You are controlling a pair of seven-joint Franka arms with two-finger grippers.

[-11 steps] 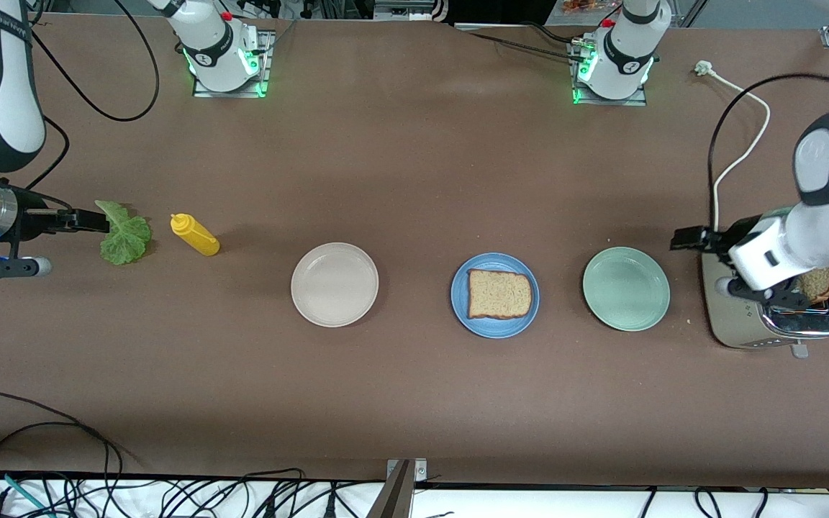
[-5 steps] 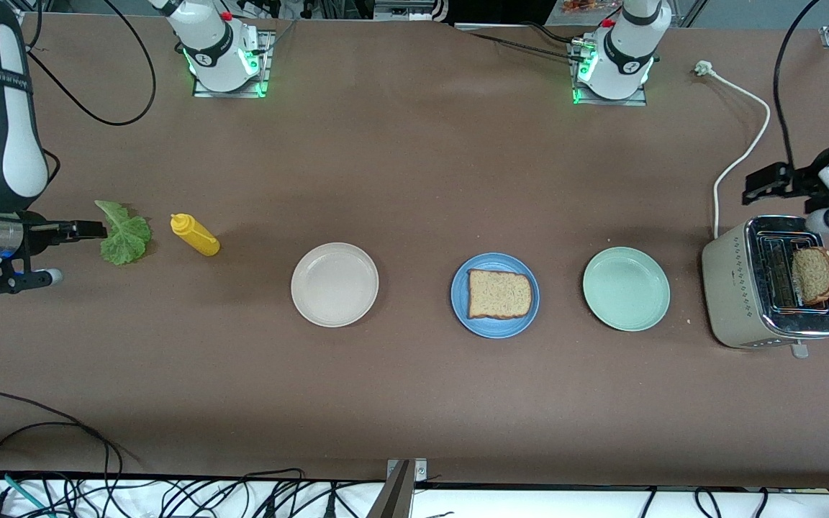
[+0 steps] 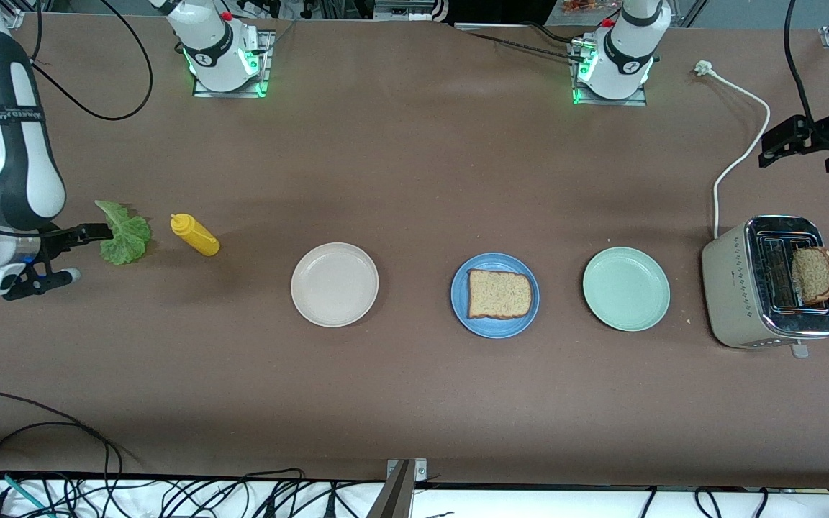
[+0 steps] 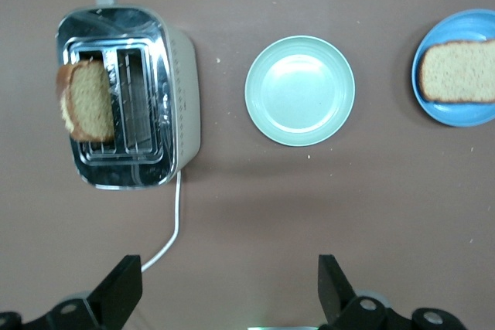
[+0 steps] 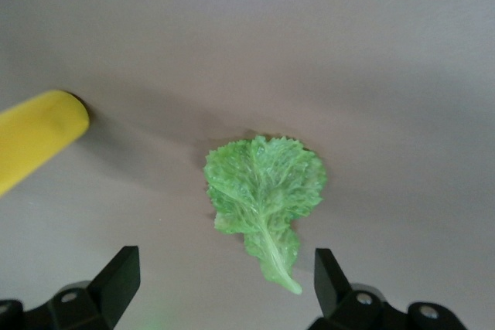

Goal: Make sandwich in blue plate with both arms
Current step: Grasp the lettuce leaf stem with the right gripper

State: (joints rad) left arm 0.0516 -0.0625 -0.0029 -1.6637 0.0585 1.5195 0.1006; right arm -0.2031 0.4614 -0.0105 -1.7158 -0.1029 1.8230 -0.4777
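The blue plate (image 3: 494, 330) sits mid-table with one brown bread slice (image 3: 499, 293) flat on it. A second bread slice (image 3: 814, 275) stands in the silver toaster (image 3: 742, 291) at the left arm's end. The green lettuce leaf (image 3: 125, 234) lies on the table at the right arm's end. My right gripper (image 3: 89, 232) is open and empty just above the leaf's stem; in the right wrist view the leaf (image 5: 263, 191) lies ahead of the right gripper (image 5: 224, 291). My left gripper (image 3: 781, 140) is open and empty over bare table beside the toaster; the left wrist view shows the left gripper (image 4: 230, 291), toaster (image 4: 182, 106) and blue plate (image 4: 456, 120).
A yellow squeeze bottle (image 3: 195, 234) lies beside the lettuce. A cream-white plate (image 3: 334, 284) and a mint-green plate (image 3: 626, 288) flank the blue plate. The toaster's white cord (image 3: 742, 151) runs under the left gripper toward the bases.
My left gripper has left the toaster, rising and pulling back toward the bases. My right arm has swung round while its gripper has come down toward the lettuce.
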